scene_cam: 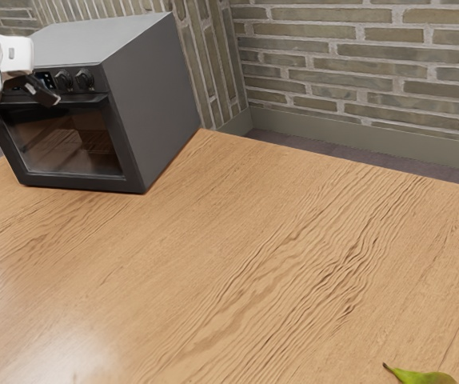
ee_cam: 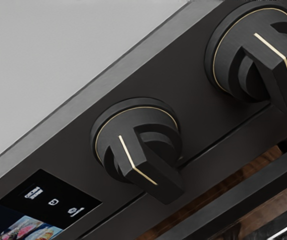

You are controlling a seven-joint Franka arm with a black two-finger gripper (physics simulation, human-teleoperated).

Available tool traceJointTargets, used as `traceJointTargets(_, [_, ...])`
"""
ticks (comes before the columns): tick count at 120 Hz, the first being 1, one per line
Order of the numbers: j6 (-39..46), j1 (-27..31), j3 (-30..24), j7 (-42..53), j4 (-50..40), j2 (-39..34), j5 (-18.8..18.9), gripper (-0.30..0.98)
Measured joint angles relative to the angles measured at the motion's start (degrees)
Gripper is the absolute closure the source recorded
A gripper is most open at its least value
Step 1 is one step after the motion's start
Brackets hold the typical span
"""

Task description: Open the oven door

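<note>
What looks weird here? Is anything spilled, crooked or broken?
Nothing stands out. The oven stands upright on the table, and its knobs look whole. The table's pale patch looks like shine, not a spill. I can see only part of the pear.

You're seeing a dark grey oven [scene_cam: 164,92] with gold-lined black knobs [ee_cam: 142,162], while the tan bench [scene_cam: 213,264] is showing wavy brown grain and the pear [scene_cam: 423,378] is wearing yellow-green.

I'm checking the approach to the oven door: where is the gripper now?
The gripper is at the exterior view's upper left, before the control panel of the oven, beside the two knobs, near the top of the door.
</note>
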Motion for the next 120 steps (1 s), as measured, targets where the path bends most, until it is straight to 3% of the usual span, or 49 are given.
traceJointTargets(30, [2.4, 2.3, -0.2, 6.2, 0.4, 1.7, 0.7, 0.00])
traceJointTargets(58, [2.9, 2.9, -2.0, 11.6, 0.3, 2.6, 4.4, 0.00])
traceJointTargets(120, [1.2, 5.0, -5.2, 18.3, 1.9, 6.1, 3.9, -0.01])
